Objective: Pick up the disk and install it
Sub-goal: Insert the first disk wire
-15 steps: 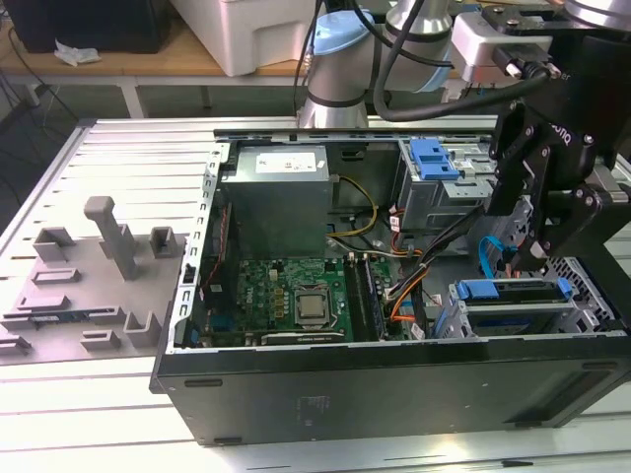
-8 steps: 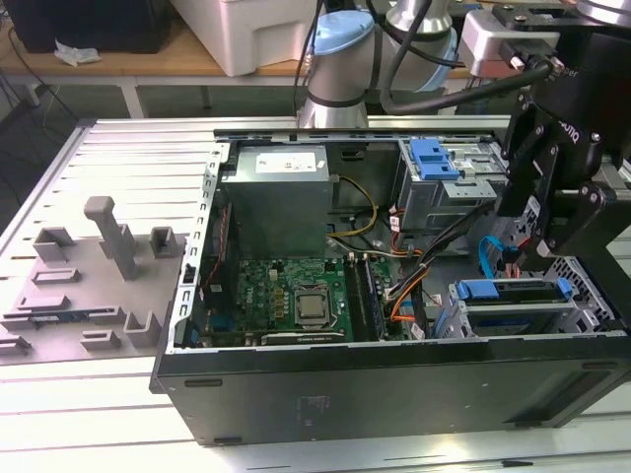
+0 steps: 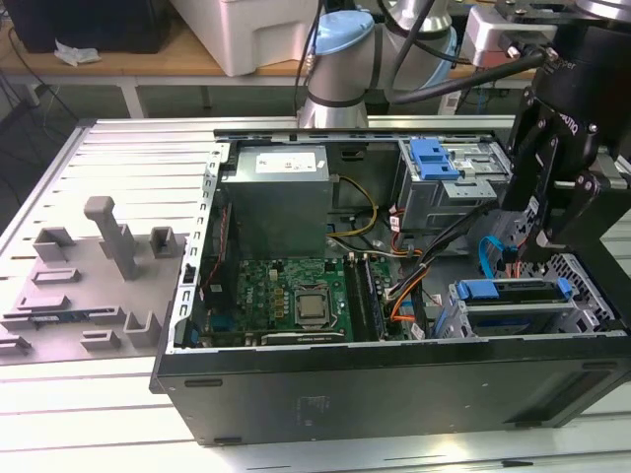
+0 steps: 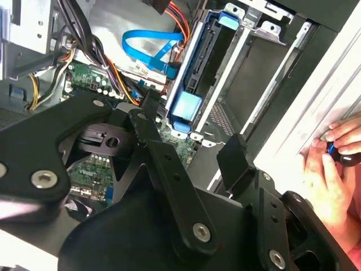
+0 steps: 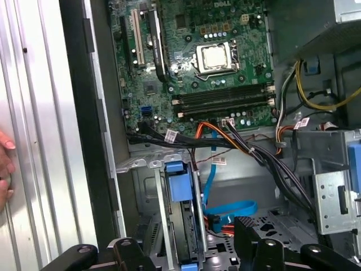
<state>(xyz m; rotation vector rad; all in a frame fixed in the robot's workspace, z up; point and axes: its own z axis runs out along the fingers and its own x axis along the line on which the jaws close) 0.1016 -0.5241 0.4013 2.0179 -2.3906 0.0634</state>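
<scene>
Fingers (image 4: 163, 152) spread wide and empty as I hold them just over the drive cage (image 3: 446, 313) of the open computer case (image 3: 394, 389), since the disk (image 4: 200, 62), on edge in its blue carrier (image 4: 189, 104), looks seated there.

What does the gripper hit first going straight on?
Probably the flat rectangular disk in its blue plastic carrier rail, seated in the silver metal drive cage: both wrist views show it centred ahead of the open black gripper. Gap unclear.
</scene>
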